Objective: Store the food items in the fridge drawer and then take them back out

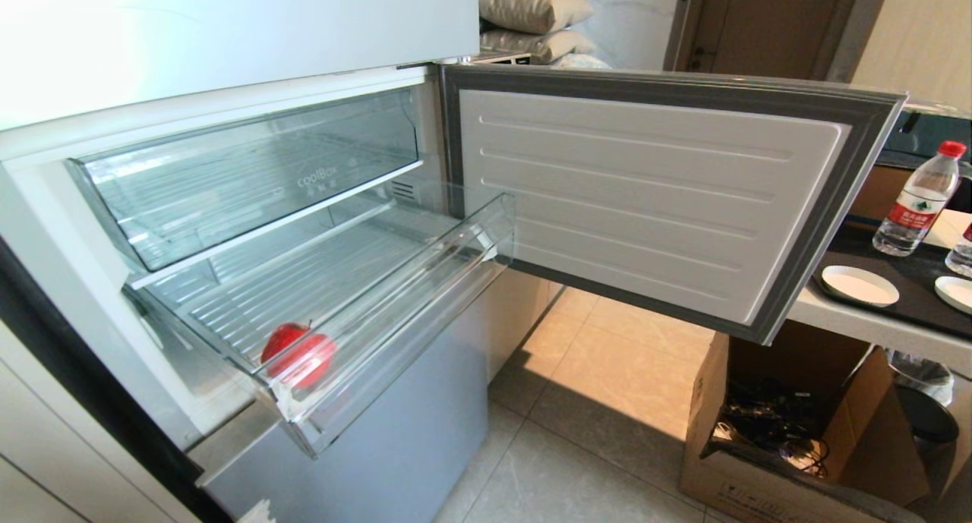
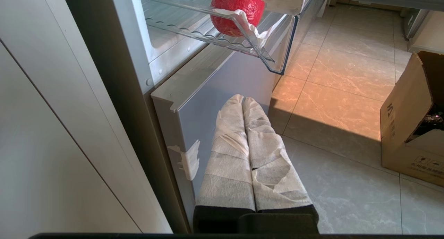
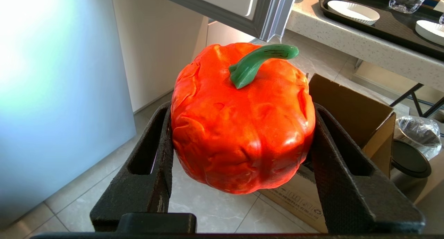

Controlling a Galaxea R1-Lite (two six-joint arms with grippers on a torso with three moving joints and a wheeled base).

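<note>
Right pincer [image 3: 242, 155] pinched an orange-red food item [image 3: 242, 128], green stem up, over the floor by a cardboard box [image 3: 350, 117]. The other red food item [image 1: 298, 356] lay in the pulled-out fridge drawer [image 1: 395, 310], near its front corner. Left pincer [image 2: 244, 102] pressed together, low beside the fridge.

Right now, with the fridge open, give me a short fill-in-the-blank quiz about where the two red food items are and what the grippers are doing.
1. The right gripper is shut on an orange-red food item with a ____ stem.
2. The other red food item lies in the pulled-out fridge drawer, near its ____ lip.
3. The left gripper, wrapped in white, hangs below the drawer with its fingers ____.
4. On the floor under the open fridge door stands a cardboard ____.

Missing words: green; front; shut; box
</note>
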